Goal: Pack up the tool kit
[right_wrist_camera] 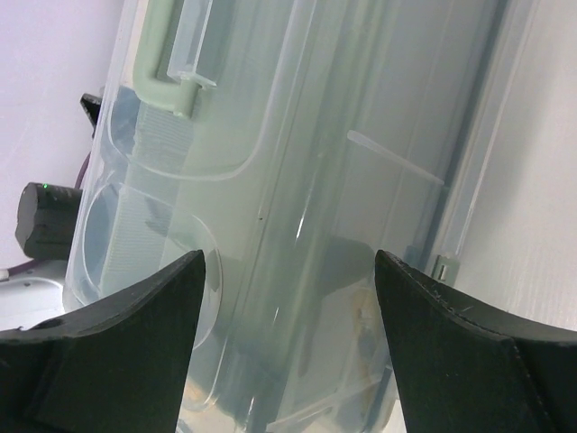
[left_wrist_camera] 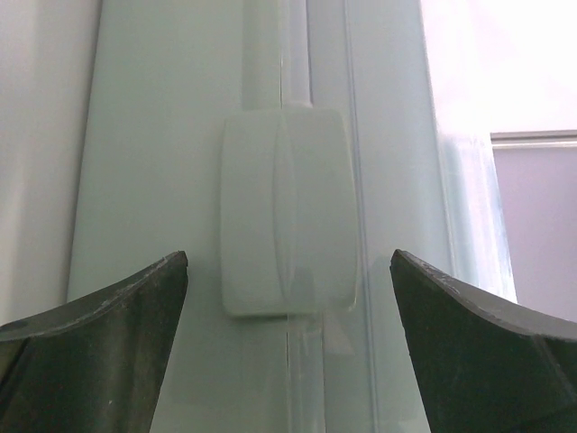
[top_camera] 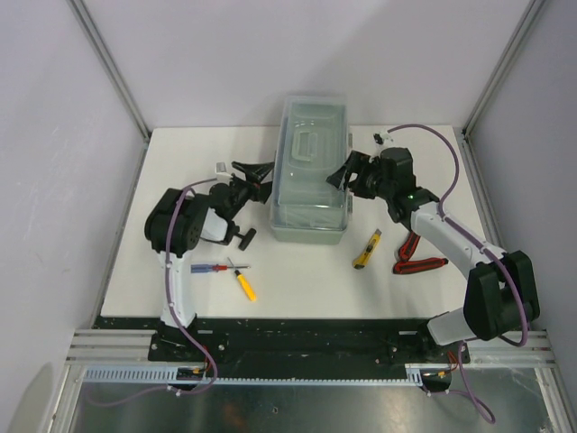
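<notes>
White worktop (top_camera: 297, 289) fills the floor of a booth with pale lilac walls and bare aluminium posts at the corners; a metal rail runs along its near edge, where 2 arms are bolted.

1 tool kit box (top_camera: 311, 194), sage green under a clear lid, stands at the middle of the worktop toward the back wall. The lid lies down on it, and 1 green handle (top_camera: 307, 144) is set in the top.

4 small tools lie loose on the worktop:
- 2 screwdrivers at the near left, 1 with a red and blue grip (top_camera: 209, 269) and 1 yellow (top_camera: 244, 286), close together.
- 1 yellow knife (top_camera: 366, 250), just off the box's near right corner.
- 1 pair of red-handled pliers (top_camera: 417, 255), right of the knife.

The left pincer (top_camera: 264, 174) is at the box's left side, spread wide, its 2 fingers either side of 1 pale latch (left_wrist_camera: 287, 212) without touching it. The right pincer (top_camera: 341, 176) is at the box's right side, also spread, holding the box's edge; its wrist view looks along the clear lid.
</notes>
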Controlling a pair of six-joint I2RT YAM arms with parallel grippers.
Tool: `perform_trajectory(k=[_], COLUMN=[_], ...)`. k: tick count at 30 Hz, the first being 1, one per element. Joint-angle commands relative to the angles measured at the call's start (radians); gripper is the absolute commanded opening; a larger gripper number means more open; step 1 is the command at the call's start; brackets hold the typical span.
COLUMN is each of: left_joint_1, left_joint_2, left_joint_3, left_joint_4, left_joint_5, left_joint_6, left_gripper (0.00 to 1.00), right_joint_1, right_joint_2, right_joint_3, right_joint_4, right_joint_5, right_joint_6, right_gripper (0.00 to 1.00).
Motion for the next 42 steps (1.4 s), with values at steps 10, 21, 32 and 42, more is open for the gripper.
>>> perform_trajectory(k=[10, 21, 32, 42], left_joint_1=[-0.098, -0.099, -0.087, -0.056], left_joint_2=[0.053, -0.004, -0.06, -0.08], left_joint_3=[0.119, 0.1, 0.094, 0.077], left_joint_4=[0.351, 0.352, 0.352, 0.35], left_joint_5=[0.037, 0.091, 0.123, 0.163], left_joint_6=[-0.018, 0.031, 0.057, 0.094], left_gripper=[0.79, 0.54, 0.29, 0.08], right_joint_1=[0.002, 0.023, 0.033, 0.032], right_joint_2=[0.062, 0.097, 0.14, 0.138], right_joint_3=[-0.039, -0.039, -0.04, -0.04], right_joint_4=[-0.102, -0.155, -0.174, -0.176], right_joint_5=[-0.122, -0.046, -0.043, -0.029], right_joint_6=[-0.064, -0.159, -0.147, -0.145], right_gripper=[0.79, 0.8, 0.79, 0.78])
